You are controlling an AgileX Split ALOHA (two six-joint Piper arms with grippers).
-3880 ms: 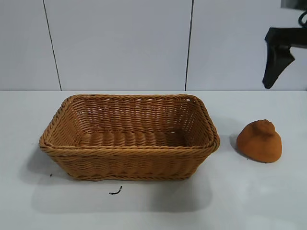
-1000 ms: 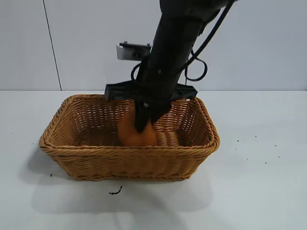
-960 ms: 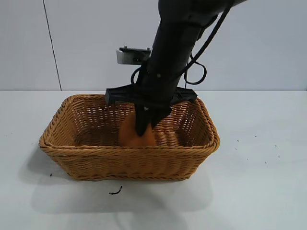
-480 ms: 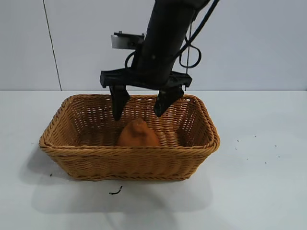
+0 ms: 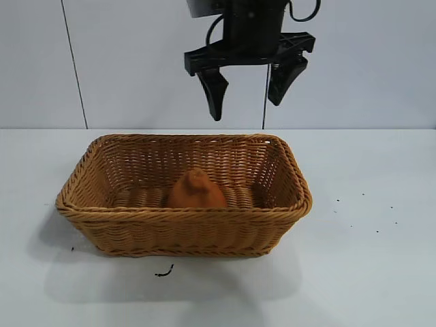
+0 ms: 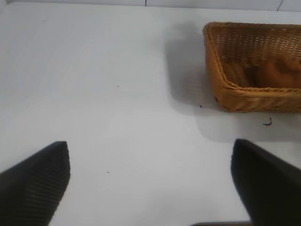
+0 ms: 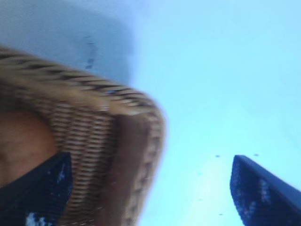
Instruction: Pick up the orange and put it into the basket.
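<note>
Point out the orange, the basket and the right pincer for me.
orange (image 5: 196, 191): exterior view, middle of its dome, inside the basket.
basket (image 5: 184, 211): exterior view, near braided rim.
right pincer (image 5: 247, 92): exterior view, midway between its open fingertips, above the basket.

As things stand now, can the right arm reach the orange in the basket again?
Probably yes: the right gripper hangs open above the basket, and the orange lies uncovered inside, nothing between them.
</note>
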